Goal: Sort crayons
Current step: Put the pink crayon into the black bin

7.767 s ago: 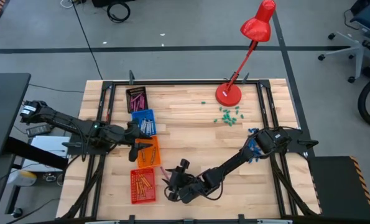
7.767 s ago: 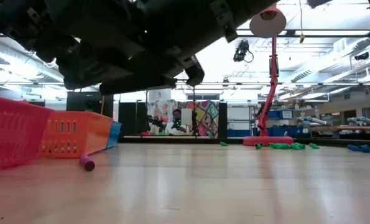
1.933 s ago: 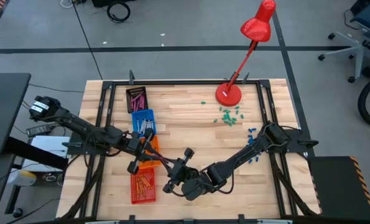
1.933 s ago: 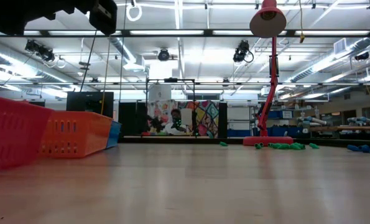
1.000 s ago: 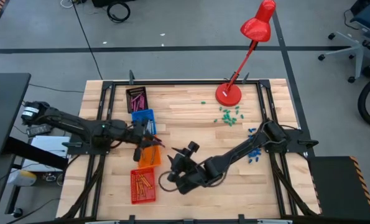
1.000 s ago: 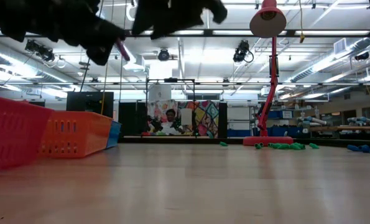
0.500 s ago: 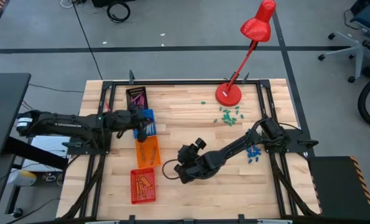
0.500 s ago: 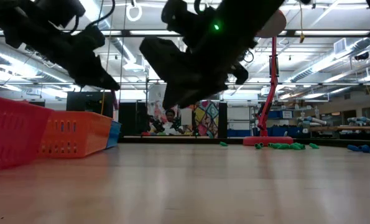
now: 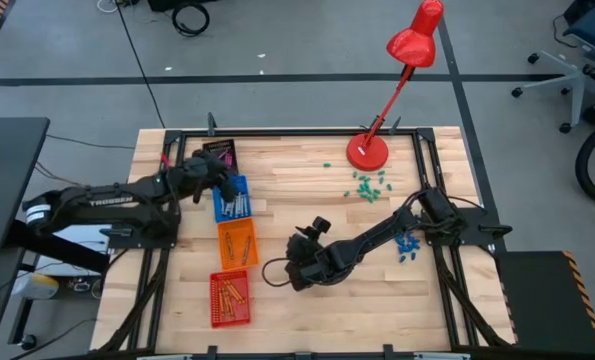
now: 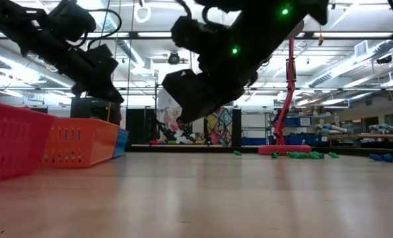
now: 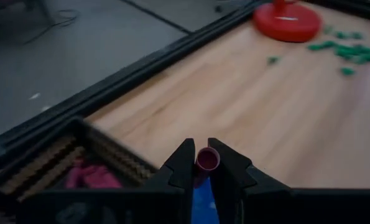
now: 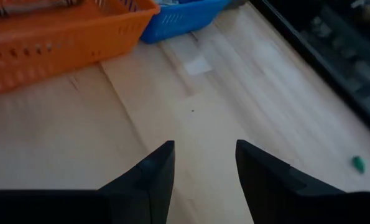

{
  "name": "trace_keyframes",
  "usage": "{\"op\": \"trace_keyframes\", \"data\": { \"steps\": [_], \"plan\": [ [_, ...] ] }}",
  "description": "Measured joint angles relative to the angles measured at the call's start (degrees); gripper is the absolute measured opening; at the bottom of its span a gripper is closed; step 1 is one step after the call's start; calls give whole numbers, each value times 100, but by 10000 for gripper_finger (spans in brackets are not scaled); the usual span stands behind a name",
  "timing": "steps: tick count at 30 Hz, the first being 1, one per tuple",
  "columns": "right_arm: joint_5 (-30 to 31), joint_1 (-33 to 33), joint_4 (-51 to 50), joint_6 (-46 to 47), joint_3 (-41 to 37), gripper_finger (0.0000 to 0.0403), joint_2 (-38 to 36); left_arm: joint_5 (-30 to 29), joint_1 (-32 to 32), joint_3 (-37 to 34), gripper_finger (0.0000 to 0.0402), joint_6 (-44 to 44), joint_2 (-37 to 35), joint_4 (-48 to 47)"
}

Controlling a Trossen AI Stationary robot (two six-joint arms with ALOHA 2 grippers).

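— Looking past the left gripper (image 11: pixel 197 163), we see its two dark fingers (image 11: pixel 180 165) pinched on a magenta crayon (image 11: pixel 207 159), the round end poking up between the tips.

— Agreed. And from above we place that left gripper (image 9: pixel 217 168) at the table's back left corner, right by the dark basket (image 9: pixel 219 158) and the blue basket (image 9: pixel 231 197).

— In the wrist view we make out pink sticks (image 11: pixel 92 177) lying in the dark basket, just beyond the fingers. We take them for more magenta crayons, though they are too blurred for us to be sure.

— The blue basket holds pale grey crayons (image 9: pixel 234 205). Next toward the front edge we see the orange basket (image 9: pixel 238 243) with orange sticks (image 9: pixel 236 241) in it, then the red basket (image 9: pixel 229 297), also with crayons (image 9: pixel 231 293) inside.

— So four baskets in one column down the left side of the wooden table (image 9: pixel 307 190). What about the right gripper (image 9: pixel 299 268)?

— We find it hanging over bare wood near the middle of the table, just right of the orange basket. Its fingers (image 12: pixel 153 171) stand spread apart with nothing between them.

— Farther out, we see the red desk lamp (image 9: pixel 395 75) with its base on the back of the table, the green bits (image 9: pixel 369 185) scattered beside that base, and the blue bits (image 9: pixel 408 243) near the right arm's mount.

— In the low view both arms hang above the tabletop, and the green bits (image 10: pixel 307 155) lie by the lamp's foot.
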Motion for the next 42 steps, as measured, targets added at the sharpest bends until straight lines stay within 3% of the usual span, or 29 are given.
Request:
{"op": "trace_keyframes", "data": {
  "steps": [9, 12, 18, 25, 34, 42],
  "plan": [
    [-570, -377, 549, -1749, -2, 174, 0, 48, 1227, 0, 44, -107, 0, -567],
    [-739, -553, 731, -2326, -2, 174, 0, 465, 1695, 0, 44, -220, 2, -648],
    [-1360, -919, 767, -2531, -44, 174, 0, 1104, 2413, 0, 44, -360, 129, -931],
    [-1605, -1091, 1041, -2907, -201, 174, 0, 1228, 2587, 23, 44, -385, 790, -1068],
    [-1677, -1079, 1610, -3543, -201, 174, 0, 1374, 2612, 775, 51, -134, 1511, -1712],
    [-1699, -1055, 1643, -3596, -201, 174, 0, 1858, 3083, 1176, 57, 186, 2206, -1990]
  ]
}}
